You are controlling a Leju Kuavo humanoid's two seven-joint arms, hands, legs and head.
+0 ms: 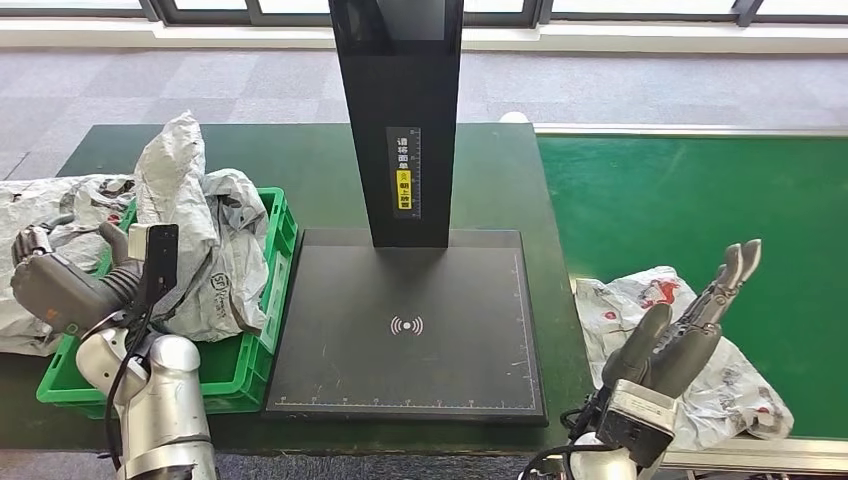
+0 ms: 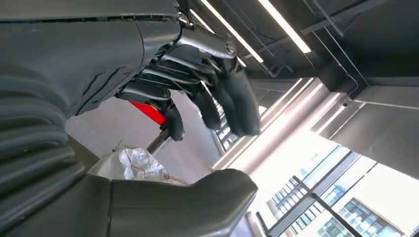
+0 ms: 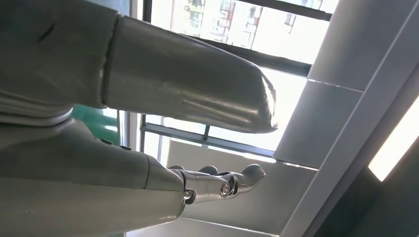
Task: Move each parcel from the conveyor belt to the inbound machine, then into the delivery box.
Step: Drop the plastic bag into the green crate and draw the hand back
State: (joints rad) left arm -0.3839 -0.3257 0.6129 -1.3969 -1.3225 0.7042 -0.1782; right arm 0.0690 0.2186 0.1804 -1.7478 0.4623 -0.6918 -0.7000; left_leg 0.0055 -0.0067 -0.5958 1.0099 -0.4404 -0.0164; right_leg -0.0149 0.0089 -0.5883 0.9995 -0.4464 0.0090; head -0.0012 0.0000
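Observation:
A white plastic parcel with red print (image 1: pixel 735 385) lies on the green conveyor belt (image 1: pixel 690 200) at the right, near its front edge. My right hand (image 1: pixel 690 325) hovers over that parcel with its fingers stretched out and apart, holding nothing; the right wrist view shows its thumb (image 3: pixel 188 84) and fingers (image 3: pixel 222 182) spread. The black inbound machine (image 1: pixel 405 330) has a bare scanning plate. Several grey parcels (image 1: pixel 205 235) fill the green delivery box (image 1: pixel 275 260) at the left. My left hand (image 1: pixel 60 285) sits over the box's near left side, fingers (image 2: pixel 232 98) loosely curled, empty.
The machine's black post (image 1: pixel 400 110) rises from the back of the plate, between the box and the belt. More grey parcels (image 1: pixel 50 205) spill over the table left of the box. Grey carpet lies beyond the dark green table (image 1: pixel 320 160).

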